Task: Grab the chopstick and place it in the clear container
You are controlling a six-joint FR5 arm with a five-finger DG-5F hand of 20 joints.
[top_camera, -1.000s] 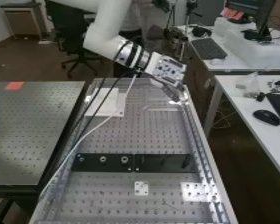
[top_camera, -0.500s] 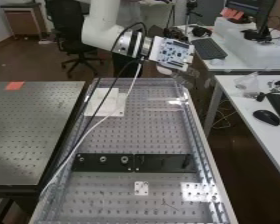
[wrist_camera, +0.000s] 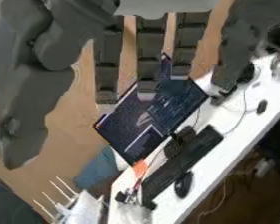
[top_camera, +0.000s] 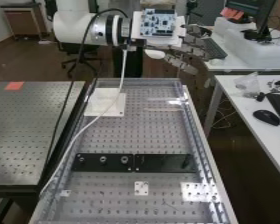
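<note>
The hand (top_camera: 180, 56) is in the air beyond the bench's far end in the high view, its fingers extended toward the right and nothing visible held in them. Seen from the wrist, the hand (wrist_camera: 148, 60) has long straight fingers and a thumb spread apart, with only the room behind them. Faint pale edges of a clear object (top_camera: 162, 109), perhaps the container, lie near the far right part of the perforated bench, below the hand's height. I cannot make out the chopstick with certainty.
A white square sheet (top_camera: 105, 102) lies at the bench's far left. Black plates (top_camera: 165, 162) cross its middle, with a small white plate (top_camera: 141, 188) nearer. A white cable (top_camera: 91, 122) hangs over the left side. The right-hand desk (top_camera: 247, 100) holds a mouse.
The hand has risen from low over the bench's far right corner and turned, from slanting down to the right to pointing nearly level. The arm's wrist has moved up and left, and the cables have shifted with it.
</note>
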